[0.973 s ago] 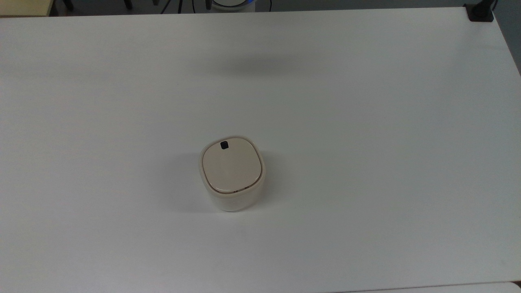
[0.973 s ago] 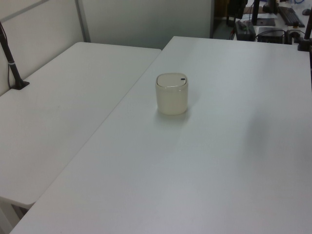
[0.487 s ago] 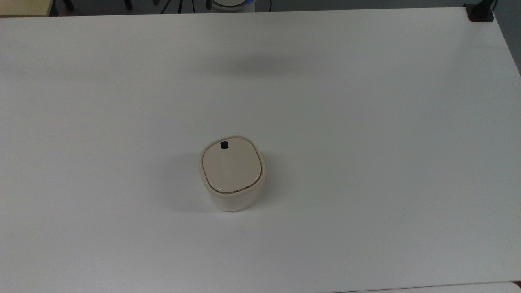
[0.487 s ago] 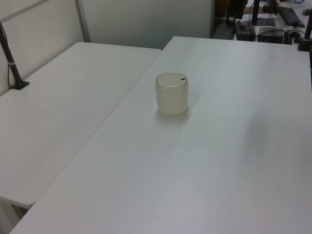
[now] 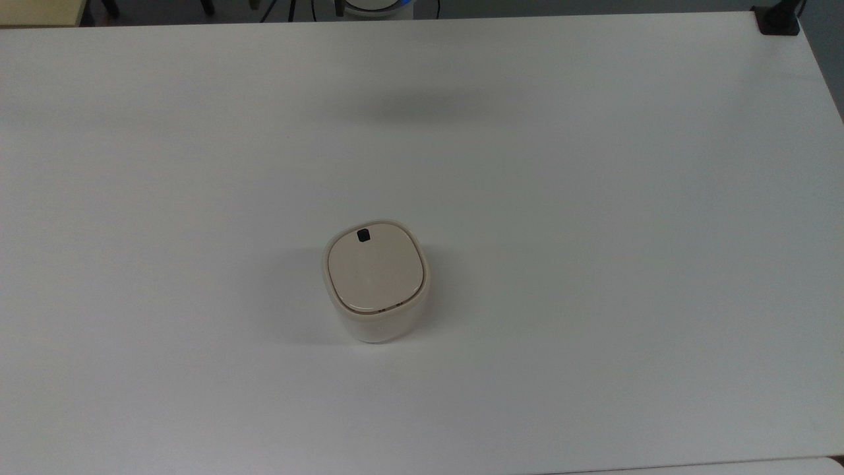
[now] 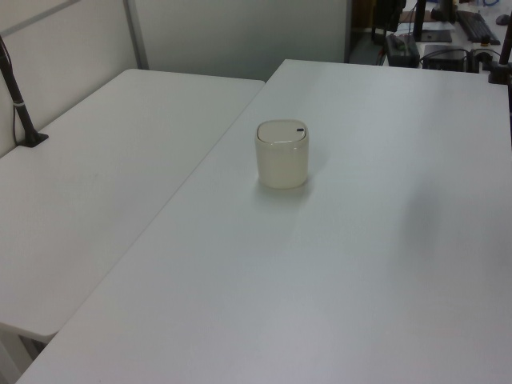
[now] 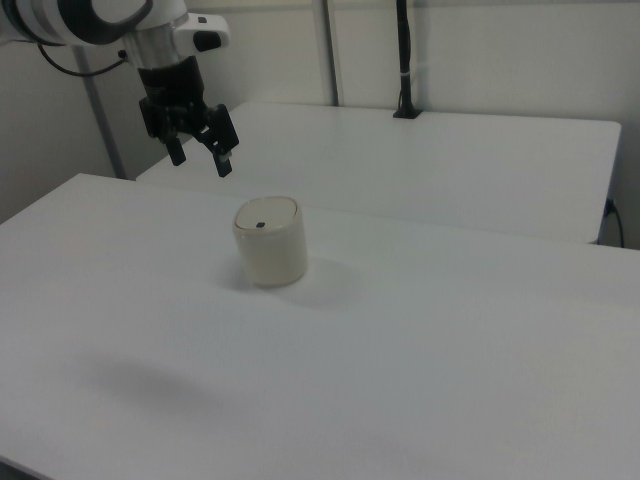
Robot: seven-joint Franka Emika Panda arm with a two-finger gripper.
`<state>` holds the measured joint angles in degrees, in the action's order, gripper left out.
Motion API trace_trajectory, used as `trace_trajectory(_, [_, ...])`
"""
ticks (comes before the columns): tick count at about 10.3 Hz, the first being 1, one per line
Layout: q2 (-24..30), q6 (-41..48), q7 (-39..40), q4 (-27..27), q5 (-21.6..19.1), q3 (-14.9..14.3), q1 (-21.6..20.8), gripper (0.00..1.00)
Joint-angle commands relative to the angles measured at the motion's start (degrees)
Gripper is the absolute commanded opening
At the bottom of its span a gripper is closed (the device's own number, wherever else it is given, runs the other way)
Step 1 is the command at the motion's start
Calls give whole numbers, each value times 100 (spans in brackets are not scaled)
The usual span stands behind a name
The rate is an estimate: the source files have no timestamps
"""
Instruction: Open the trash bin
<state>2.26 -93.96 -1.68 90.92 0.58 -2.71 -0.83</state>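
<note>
A wide white table [image 5: 593, 198] fills the scene, with a second table butted alongside. In the right view, going left to right, the gripper [image 7: 200, 158] hangs in the air with its fingers spread and nothing between them, up and to the right view's left of the trash bin [image 7: 270, 241]. The bin stands upright mid-table, lid [image 5: 375, 270] shut. It looks like light, smooth, stiff plastic, perhaps prone to sliding. The black button [image 5: 362, 235] near the lid's edge seems the place to press.
</note>
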Motion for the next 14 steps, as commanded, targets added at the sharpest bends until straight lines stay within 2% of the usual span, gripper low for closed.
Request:
trace_trajectory(1, [-33,132,45,-48,-110,16,21,100])
trace_trajectory(4, [-33,176,228,-48,-110,-1,22,100])
trace_trajectory(6, [-155,176,1227,-39,-110,-28,30,100])
trace_trajectory(7, [-174,158,1414,-30,-110,-19,30,100])
trace_trajectory(13, [-410,167,1443,-39,-32,25,-5,100])
trace_trajectory(14, [-489,132,1382,-65,-31,25,-14,96])
